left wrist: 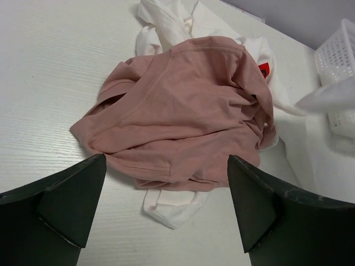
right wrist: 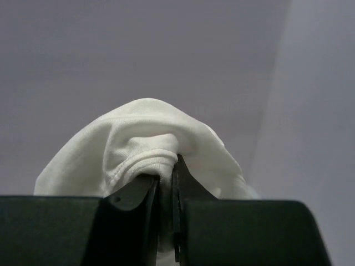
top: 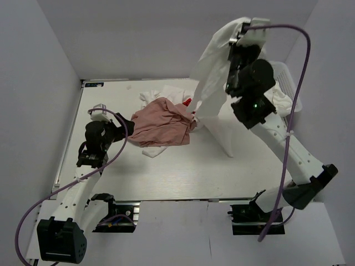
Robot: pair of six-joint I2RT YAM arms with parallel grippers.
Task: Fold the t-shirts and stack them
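A crumpled dusty-pink t-shirt (top: pixel 162 123) (left wrist: pixel 183 111) lies on the table over a white one whose corner (left wrist: pixel 169 208) pokes out at the front; a red patch (top: pixel 187 102) (left wrist: pixel 263 70) shows on white cloth behind it. My right gripper (top: pixel 239 34) (right wrist: pixel 166 169) is raised high and shut on a hemmed edge of a white t-shirt (top: pixel 213 77) (right wrist: pixel 150 144), which hangs down to the table. My left gripper (top: pixel 119 126) (left wrist: pixel 166 221) stands open, low over the table just left of the pink shirt, nothing between its fingers.
A white plastic lattice basket (top: pixel 283 77) (left wrist: pixel 338 55) stands at the back right, partly behind the right arm. A purple cable loops above the right arm. Grey walls close the table in on three sides.
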